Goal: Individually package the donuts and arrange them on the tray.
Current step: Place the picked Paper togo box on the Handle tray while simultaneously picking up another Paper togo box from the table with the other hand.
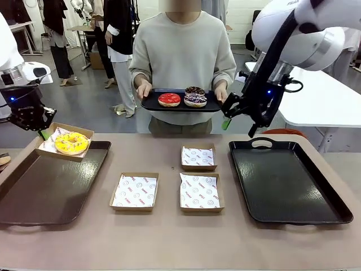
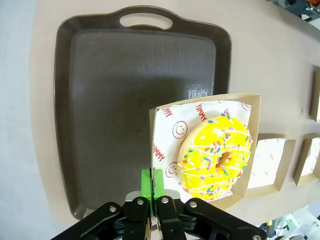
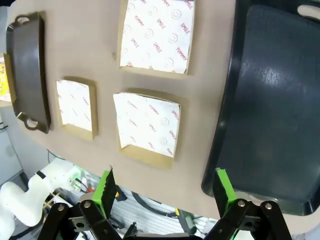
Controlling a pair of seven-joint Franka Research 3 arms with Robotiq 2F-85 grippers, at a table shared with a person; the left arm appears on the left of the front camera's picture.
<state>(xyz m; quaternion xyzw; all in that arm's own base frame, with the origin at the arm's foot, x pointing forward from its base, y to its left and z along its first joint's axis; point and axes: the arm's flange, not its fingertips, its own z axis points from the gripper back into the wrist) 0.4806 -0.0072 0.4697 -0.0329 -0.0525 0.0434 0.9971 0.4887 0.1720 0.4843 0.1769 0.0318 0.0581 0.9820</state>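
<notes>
A yellow-iced donut [image 1: 71, 142] [image 2: 216, 156] with sprinkles lies in a paper-lined cardboard box [image 1: 57, 134] [image 2: 165, 135]. My left gripper [image 1: 39, 132] [image 2: 154, 182] is shut on that box's corner and holds it well above the far edge of the left dark tray [image 1: 51, 186] [image 2: 120, 95]. Across the table a person holds a small black tray [image 1: 151, 103] carrying a red-glazed donut [image 1: 169, 99], a sprinkled dark donut [image 1: 196, 100] and a purple-and-white donut [image 1: 195, 90]. My right gripper [image 1: 238, 129] [image 3: 165, 192] hangs open and empty in the air beside the person's tray, above the table.
Three empty paper-lined boxes sit mid-table: one front left [image 1: 135, 191] [image 3: 76, 107], one front centre [image 1: 201, 192] [image 3: 148, 125], one behind it [image 1: 198, 156] [image 3: 156, 35]. An empty black tray [image 1: 287, 180] [image 3: 280, 100] lies at the right.
</notes>
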